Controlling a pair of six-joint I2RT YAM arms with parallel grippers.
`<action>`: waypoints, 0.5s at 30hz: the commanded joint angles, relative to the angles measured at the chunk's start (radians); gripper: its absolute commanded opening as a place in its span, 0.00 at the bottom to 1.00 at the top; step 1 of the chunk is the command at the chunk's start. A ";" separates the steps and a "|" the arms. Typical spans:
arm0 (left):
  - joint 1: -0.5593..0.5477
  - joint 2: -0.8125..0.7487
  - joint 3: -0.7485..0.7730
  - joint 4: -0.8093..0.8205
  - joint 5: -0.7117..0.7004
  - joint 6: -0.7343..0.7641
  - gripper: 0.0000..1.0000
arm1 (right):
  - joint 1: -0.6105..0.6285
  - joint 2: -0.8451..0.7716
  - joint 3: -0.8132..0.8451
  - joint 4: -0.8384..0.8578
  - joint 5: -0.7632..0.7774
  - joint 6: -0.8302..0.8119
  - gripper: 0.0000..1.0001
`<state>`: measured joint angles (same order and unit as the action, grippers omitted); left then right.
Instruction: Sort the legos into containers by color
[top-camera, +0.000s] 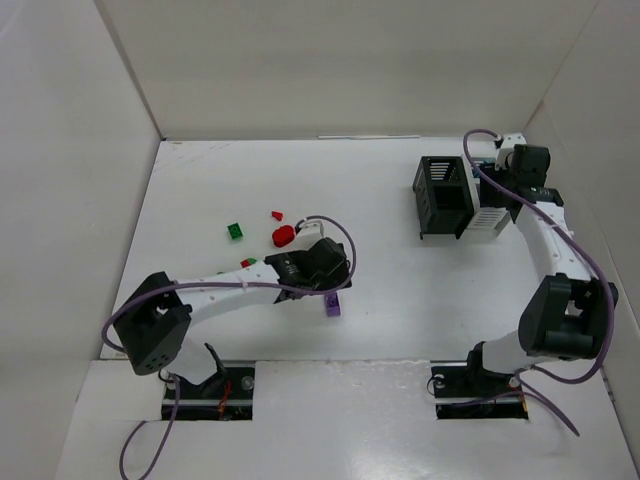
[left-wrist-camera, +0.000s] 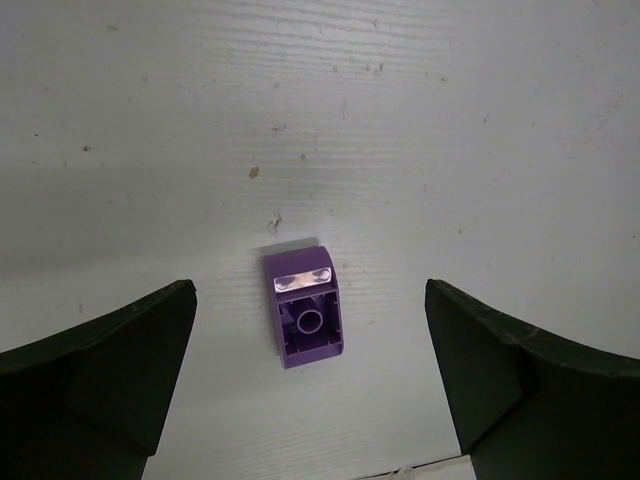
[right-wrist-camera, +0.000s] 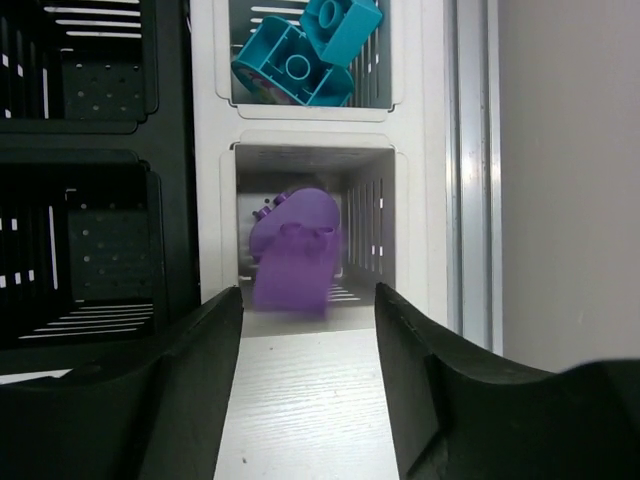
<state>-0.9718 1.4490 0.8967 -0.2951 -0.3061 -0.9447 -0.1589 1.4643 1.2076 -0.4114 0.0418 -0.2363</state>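
Overhead first: my left pincer (top-camera: 334, 293) reaches low over the tabletop (top-camera: 400, 300), with a purple brick (top-camera: 333, 306) right under its tips. A red brick (top-camera: 283, 236) and a green brick (top-camera: 234, 231) lie well beyond it, off to its left. My right pincer (top-camera: 497, 200) hangs above the cluster of bins (top-camera: 445, 195), over a white bin (top-camera: 487, 224), which I judge is where purple pieces go.

Left wrist view: the jaws are spread wide and hold nothing. The purple brick lies on the tabletop between the two fingers (left-wrist-camera: 100, 370), roughly centred and touching neither. I reckon it is lined up this way so that a straight drop and squeeze should catch it.

Right wrist view: the jaws stand partly apart with nothing between them. Just past the tips, inside the white bin, a second purple brick (right-wrist-camera: 295, 255) shows blurred and free of the pads; I take it to be dropping in. The next bin beyond holds teal bricks (right-wrist-camera: 305, 50), and black bins (right-wrist-camera: 90, 230) sit to the pincer's left.
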 joint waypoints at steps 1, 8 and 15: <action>-0.025 0.019 0.034 -0.001 0.010 0.014 0.96 | -0.008 -0.028 0.049 0.003 0.004 -0.003 0.63; -0.062 0.069 0.056 -0.048 -0.008 0.004 0.93 | -0.008 -0.097 0.034 -0.020 0.003 -0.003 0.70; -0.091 0.112 0.034 -0.064 0.001 -0.031 0.80 | -0.008 -0.234 -0.072 -0.010 -0.078 -0.003 0.76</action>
<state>-1.0496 1.5478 0.9169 -0.3302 -0.2989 -0.9531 -0.1589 1.2858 1.1664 -0.4389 0.0193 -0.2401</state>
